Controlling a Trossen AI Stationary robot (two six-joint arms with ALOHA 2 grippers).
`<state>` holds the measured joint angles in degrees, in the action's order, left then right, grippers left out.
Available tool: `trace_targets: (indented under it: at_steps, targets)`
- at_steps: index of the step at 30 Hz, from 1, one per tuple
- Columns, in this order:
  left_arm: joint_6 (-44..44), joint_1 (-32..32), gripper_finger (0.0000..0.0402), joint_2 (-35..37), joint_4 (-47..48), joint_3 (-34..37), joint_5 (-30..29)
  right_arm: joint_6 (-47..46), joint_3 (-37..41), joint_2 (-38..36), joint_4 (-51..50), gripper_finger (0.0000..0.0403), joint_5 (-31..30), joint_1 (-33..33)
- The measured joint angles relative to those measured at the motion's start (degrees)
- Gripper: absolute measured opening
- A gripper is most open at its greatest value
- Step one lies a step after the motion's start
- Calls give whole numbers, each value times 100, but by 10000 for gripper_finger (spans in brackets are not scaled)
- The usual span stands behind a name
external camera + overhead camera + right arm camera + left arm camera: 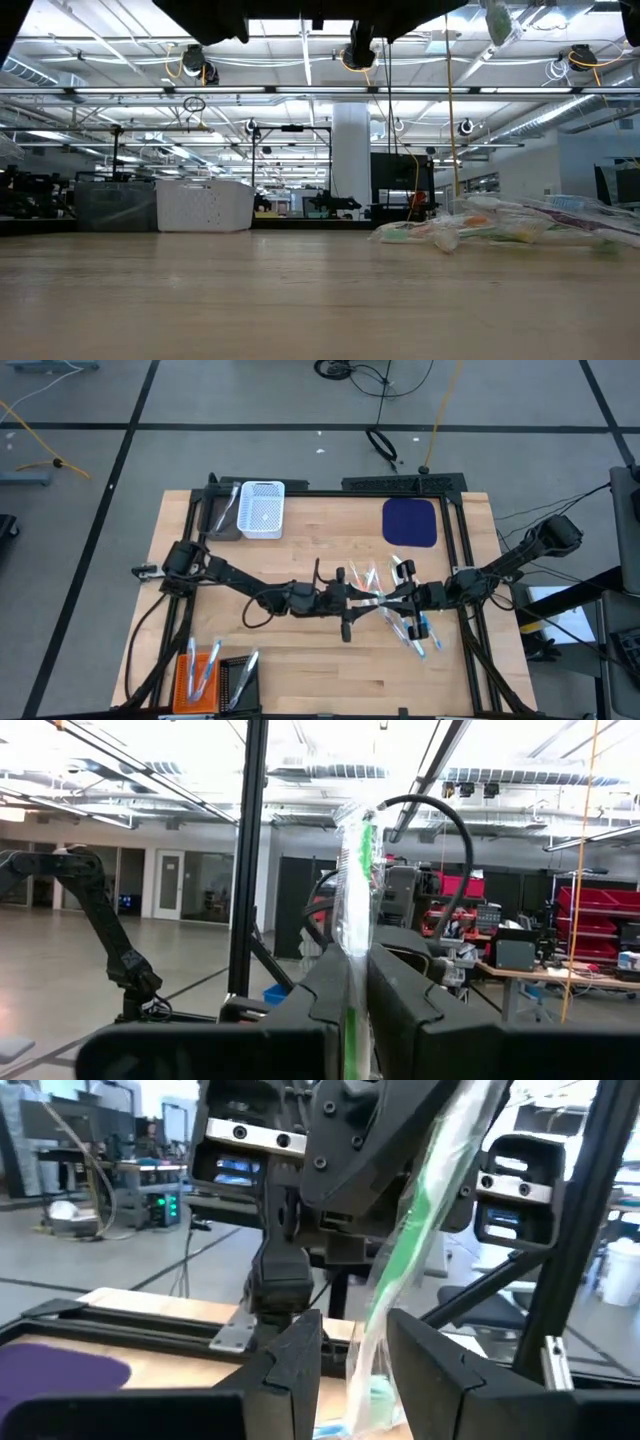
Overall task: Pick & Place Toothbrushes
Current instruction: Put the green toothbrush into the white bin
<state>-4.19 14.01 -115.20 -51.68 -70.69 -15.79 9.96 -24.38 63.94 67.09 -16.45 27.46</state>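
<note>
Between the right gripper's (352, 990) clamped fingers stands a green toothbrush (353, 890), the left gripper's (352, 1365) fingers apart around it; a loose handover could drop it.

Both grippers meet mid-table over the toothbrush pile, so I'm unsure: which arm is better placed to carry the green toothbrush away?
Probably the right: the right gripper is already shut on the wrapped green toothbrush, while the left gripper only brackets it, open.
</note>
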Motion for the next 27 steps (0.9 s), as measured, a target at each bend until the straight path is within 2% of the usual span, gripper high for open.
trace_targets:
  at_steps: [5, 9, 13, 17, 22, 27]
  targets:
    - [33, -17, 118, -2, -229, 2, 88, 21, 0, -2, -2, 15, 4, -13]
    - [67, -7, 118, -2, -313, -7, 443, 35, 0, -2, -7, 15, 9, -28]
    - [228, 25, 118, 0, -265, -206, 337, -13, 0, -2, -11, 15, 15, -94]
    - [367, 6, 118, -8, 208, -647, 328, -44, 0, 2, -51, 15, 13, -129]
    - [417, -23, 118, -379, 912, -1339, 360, -55, 2, -2, -75, 15, 37, -120]
    - [670, -23, 118, -527, 981, -1424, 371, -48, 7, 4, -181, 15, 48, -103]
